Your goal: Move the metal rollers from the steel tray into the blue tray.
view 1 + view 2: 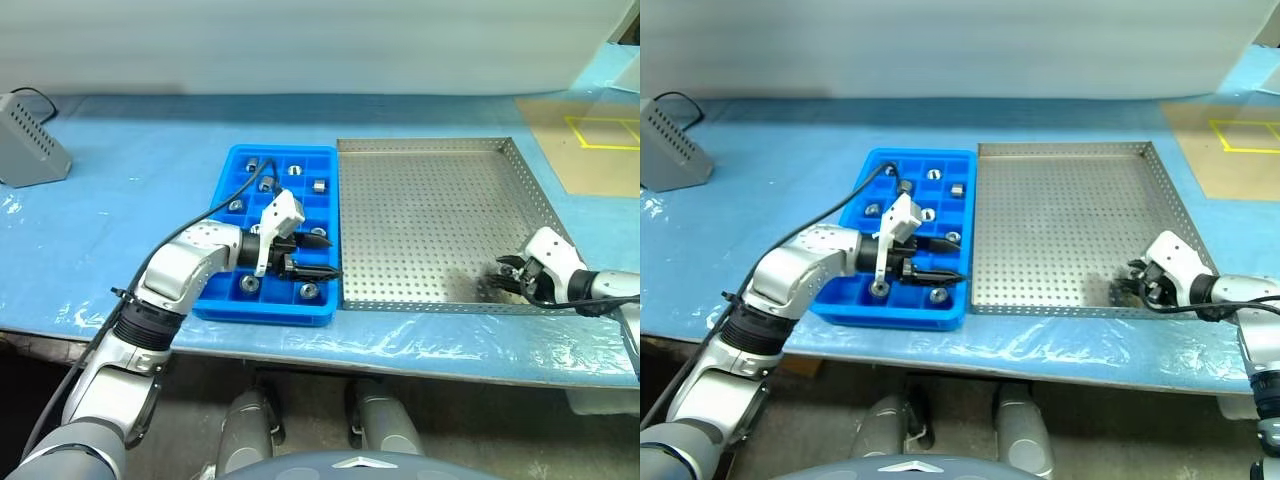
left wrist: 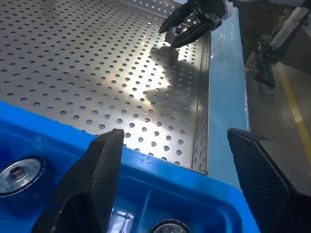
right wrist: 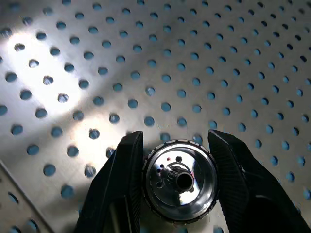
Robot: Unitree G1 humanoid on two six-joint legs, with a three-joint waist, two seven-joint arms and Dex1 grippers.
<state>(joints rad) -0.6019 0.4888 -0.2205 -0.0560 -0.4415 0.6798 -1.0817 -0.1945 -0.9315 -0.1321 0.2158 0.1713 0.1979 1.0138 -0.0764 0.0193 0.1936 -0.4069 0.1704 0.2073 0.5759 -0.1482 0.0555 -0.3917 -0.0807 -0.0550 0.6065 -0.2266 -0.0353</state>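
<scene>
1 metal roller (image 3: 178, 180) was clamped between the right gripper (image 1: 509, 275) fingers at the lower right of the steel tray (image 1: 430, 215), just above its perforated floor. Several rollers already sat in compartments of the blue tray (image 1: 240, 160), centre-left of frame. The left gripper (image 1: 318, 256) hung over that tray's lower right, jaws apart and empty. Step in hand: pick-up, apparently complete. Next move would call for lifting clear of the rim and carrying left to a free compartment.

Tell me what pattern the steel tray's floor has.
Rows of small round holes across the silver steel tray, clearest in the right wrist view.
</scene>
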